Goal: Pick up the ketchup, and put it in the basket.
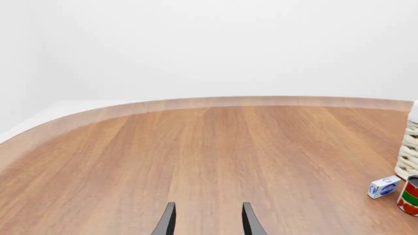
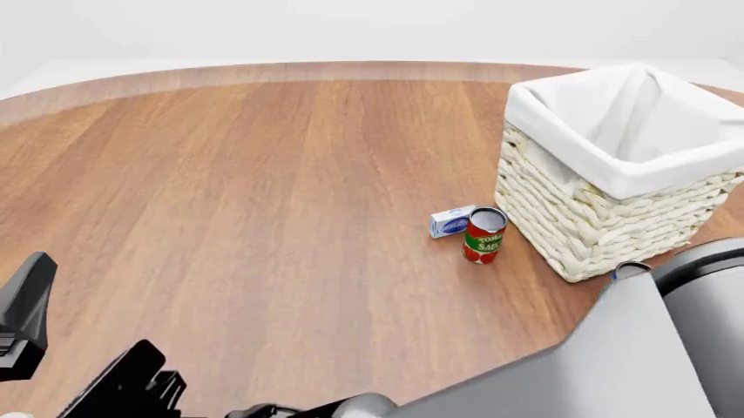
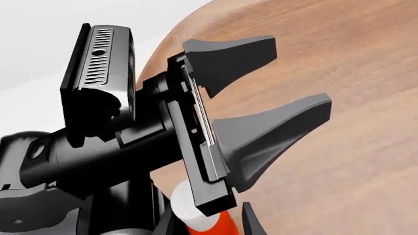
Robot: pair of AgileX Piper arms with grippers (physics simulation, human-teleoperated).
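The ketchup (image 3: 210, 226) shows only in the right wrist view: a white cap and a red-orange body, lying between my right gripper's fingers. My right gripper (image 3: 209, 220) looks open around it, with a small gap at one finger (image 3: 251, 221). It is out of the front view. The basket (image 2: 605, 218), cream wicker with a white lining, stands at the right of the table; its edge (image 1: 408, 147) shows in the left wrist view. My left gripper (image 1: 207, 218) is open and empty over bare wood. It also fills the right wrist view (image 3: 299, 73), close to the ketchup.
A short red-and-green tomato can (image 2: 483, 235) and a small white-and-blue box (image 2: 451, 221) stand just left of the basket, and show in the left wrist view as the can (image 1: 410, 196) and the box (image 1: 384, 187). The right arm's grey body (image 2: 651, 348) crosses the front view's lower right. A can top (image 2: 632, 268) peeks out behind it.
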